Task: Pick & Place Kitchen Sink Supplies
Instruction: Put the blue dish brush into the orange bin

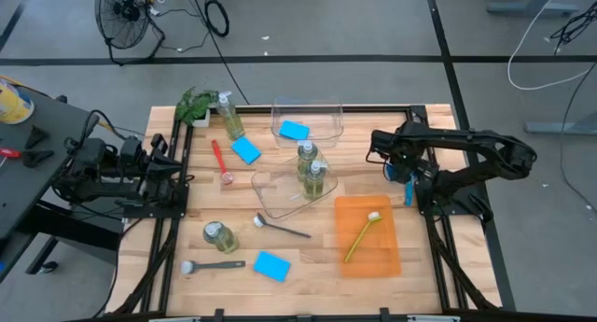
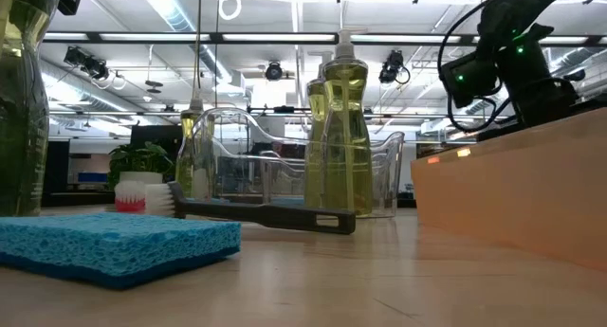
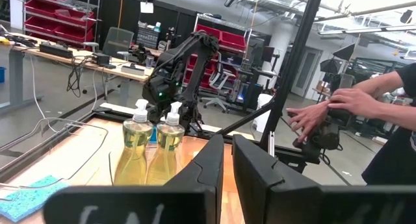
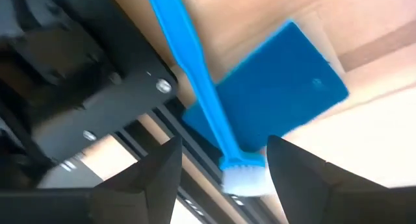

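Observation:
My right gripper (image 4: 224,141) (image 1: 403,175) is open at the table's right edge, pointing down. Its fingers stand on either side of the white bristle head of a blue brush (image 4: 195,74) (image 1: 409,192) and do not touch it. The brush lies across a blue sponge (image 4: 279,87). My left gripper (image 3: 227,152) (image 1: 180,173) waits shut at the left edge. Two pump bottles (image 1: 312,169) stand in a clear bin. A yellow-green brush (image 1: 362,233) lies on the orange tray (image 1: 387,257).
A second clear bin (image 1: 322,112) at the far side holds a sponge (image 1: 294,130). Loose on the wood are a red brush (image 1: 220,161), two dark brushes (image 1: 283,228), sponges (image 1: 271,265) and bottles (image 1: 220,236), with a plant (image 1: 194,105) at the far left. A person's hands (image 3: 325,113) show beyond the table.

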### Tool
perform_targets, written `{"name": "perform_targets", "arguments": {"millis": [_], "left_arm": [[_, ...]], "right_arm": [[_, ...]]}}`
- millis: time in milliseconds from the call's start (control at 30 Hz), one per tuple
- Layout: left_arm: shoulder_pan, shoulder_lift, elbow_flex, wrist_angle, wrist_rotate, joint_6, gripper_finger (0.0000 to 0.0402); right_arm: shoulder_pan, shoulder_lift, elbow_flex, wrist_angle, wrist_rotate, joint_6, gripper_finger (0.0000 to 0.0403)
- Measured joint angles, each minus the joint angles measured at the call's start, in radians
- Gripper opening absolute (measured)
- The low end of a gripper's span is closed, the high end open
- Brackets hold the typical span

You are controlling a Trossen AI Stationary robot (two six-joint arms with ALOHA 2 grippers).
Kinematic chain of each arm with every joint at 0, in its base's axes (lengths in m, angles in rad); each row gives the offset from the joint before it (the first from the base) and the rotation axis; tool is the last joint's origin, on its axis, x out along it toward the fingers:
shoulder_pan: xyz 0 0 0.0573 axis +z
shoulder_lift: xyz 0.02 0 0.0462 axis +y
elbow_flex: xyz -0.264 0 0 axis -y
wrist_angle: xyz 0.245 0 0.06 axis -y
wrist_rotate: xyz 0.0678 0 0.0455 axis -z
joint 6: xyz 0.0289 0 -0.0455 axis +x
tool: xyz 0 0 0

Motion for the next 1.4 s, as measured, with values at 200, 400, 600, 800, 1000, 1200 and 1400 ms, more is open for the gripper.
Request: {"name": "perform_targets", "arguments": {"millis": [200,400,600,800,1000,1200,1400], "left_arm": [[0.0,0.0,0.0,0.0,0.0,0.0,0.0037],[0.0,0.0,0.0,0.0,0.0,0.0,0.0037],[0.0,0.0,0.0,0.0,0.0,0.0,0.0037],[0.0,0.0,0.0,0.0,0.0,0.0,0.0037],[0.0,0.0,0.0,0.0,0.0,0.0,0.0037],[0.0,0.0,0.0,0.0,0.0,0.0,0.0037],[0.0,0.0,0.0,0.0,0.0,0.0,0.0037]], "right_arm": [[-0.054,0.036,0.0,0.083,0.054,-0.104,0.0224],[-0.12,0.08,0.0,0.087,0.062,-0.145,0.0224],[-0.151,0.133,0.0,0.09,0.069,-0.153,0.0224],[-0.151,0.194,0.0,0.094,0.098,-0.152,0.0224],[-0.158,0.244,0.0,0.091,0.165,-0.166,0.0224],[-0.159,0.271,0.001,0.111,0.174,-0.216,0.0224],[-0.159,0.271,0.001,0.144,0.171,-0.282,0.0224]]}}
